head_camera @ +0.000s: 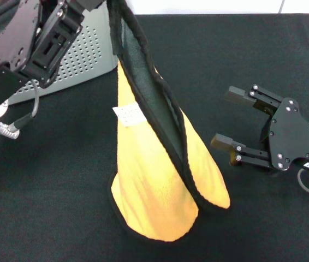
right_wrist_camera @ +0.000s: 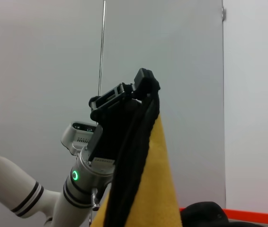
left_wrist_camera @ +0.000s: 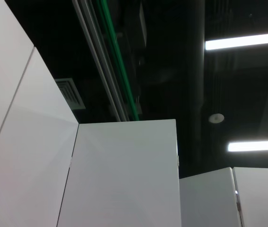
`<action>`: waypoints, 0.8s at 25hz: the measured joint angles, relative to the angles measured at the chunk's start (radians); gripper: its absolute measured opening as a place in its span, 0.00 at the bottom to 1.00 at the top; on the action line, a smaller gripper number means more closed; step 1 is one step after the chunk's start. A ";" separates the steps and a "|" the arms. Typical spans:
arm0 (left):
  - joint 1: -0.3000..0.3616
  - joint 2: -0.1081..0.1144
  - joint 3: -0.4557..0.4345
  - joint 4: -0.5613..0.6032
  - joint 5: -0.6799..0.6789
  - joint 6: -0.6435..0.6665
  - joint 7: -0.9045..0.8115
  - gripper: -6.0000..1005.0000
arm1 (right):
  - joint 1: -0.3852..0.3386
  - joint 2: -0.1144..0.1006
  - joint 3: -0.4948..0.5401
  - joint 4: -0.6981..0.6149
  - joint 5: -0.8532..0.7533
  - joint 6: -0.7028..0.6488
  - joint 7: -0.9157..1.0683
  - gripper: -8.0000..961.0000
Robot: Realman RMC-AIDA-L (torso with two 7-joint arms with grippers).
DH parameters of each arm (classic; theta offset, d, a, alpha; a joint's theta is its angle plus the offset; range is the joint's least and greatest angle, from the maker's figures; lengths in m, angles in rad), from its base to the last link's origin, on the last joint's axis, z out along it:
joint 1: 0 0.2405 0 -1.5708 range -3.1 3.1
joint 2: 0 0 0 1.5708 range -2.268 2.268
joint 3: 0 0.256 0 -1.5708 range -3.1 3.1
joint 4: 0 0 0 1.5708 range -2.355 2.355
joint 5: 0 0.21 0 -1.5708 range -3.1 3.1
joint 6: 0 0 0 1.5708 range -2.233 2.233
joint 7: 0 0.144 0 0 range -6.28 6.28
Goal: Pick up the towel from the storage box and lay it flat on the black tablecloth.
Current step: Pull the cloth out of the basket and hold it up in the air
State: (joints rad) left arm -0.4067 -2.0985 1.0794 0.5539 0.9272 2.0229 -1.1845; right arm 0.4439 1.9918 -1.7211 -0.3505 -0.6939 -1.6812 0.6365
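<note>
The left gripper [right_wrist_camera: 143, 87] has its jaws pinched shut on one corner of the towel [head_camera: 160, 180], seen most plainly in the right wrist view, where the black-edged cloth hangs straight down from the black jaws. In the head view the towel falls from that raised corner in a long cone, yellow-orange side outward, a strip of grey-green inner face showing along the black stitched edging, and a small white tag [head_camera: 128, 114] on the yellow face. Its lower rounded hem reaches the black tablecloth [head_camera: 45, 207], which covers the worktop.

The storage box [head_camera: 86, 57] stands on the tablecloth behind the towel and to its left, partly hidden by the left arm; the towel is fully out of it.

The right gripper [head_camera: 235, 123] is held well above the tablecloth, to the right of the towel and apart from it, its jaws spread wide and holding nothing, pointing toward the towel.
</note>
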 joint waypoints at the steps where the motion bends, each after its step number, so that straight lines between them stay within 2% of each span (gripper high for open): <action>1: -0.001 0.000 -0.001 -0.001 -0.003 -0.001 0.003 0.01 | 0.000 0.001 0.000 0.000 0.000 -0.001 0.000 0.78; 10: -0.013 0.001 -0.001 -0.009 -0.055 -0.008 0.033 0.01 | -0.007 0.010 -0.007 0.002 -0.056 -0.038 0.000 0.78; 17: -0.032 0.002 -0.001 -0.006 -0.081 -0.016 0.039 0.01 | -0.016 0.009 -0.004 0.009 -0.103 -0.024 -0.003 0.78; 20: -0.038 0.003 -0.001 -0.007 -0.091 -0.017 0.039 0.01 | -0.029 0.015 -0.002 0.008 -0.123 -0.003 -0.042 0.78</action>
State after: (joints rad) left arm -0.4449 -2.0956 1.0783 0.5465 0.8364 2.0062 -1.1458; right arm 0.4144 2.0072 -1.7235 -0.3422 -0.8170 -1.6840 0.5940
